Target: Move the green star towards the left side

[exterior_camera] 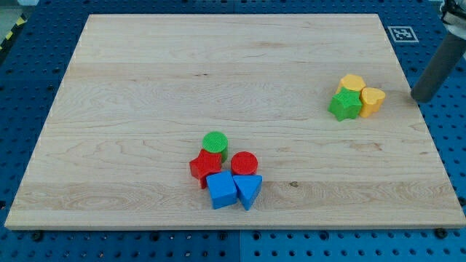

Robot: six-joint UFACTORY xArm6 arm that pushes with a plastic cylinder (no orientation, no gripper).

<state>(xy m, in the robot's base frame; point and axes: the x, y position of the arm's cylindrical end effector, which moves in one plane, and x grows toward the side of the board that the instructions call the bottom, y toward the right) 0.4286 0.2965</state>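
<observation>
The green star [345,105] lies at the view's right on the wooden board [145,87]. It touches two yellow blocks: a yellow hexagon [352,83] just above it and a yellow heart-like block [372,101] to its right. My tip [418,97] is the lower end of the dark rod at the board's right edge. It stands to the right of the yellow heart-like block, apart from it, with that block between it and the star.
A cluster sits at bottom centre: a green cylinder [215,144], a red star [205,167], a red cylinder [245,163], a blue cube [221,190] and a blue triangle [249,191]. A fiducial tag [402,33] is at the board's top right corner.
</observation>
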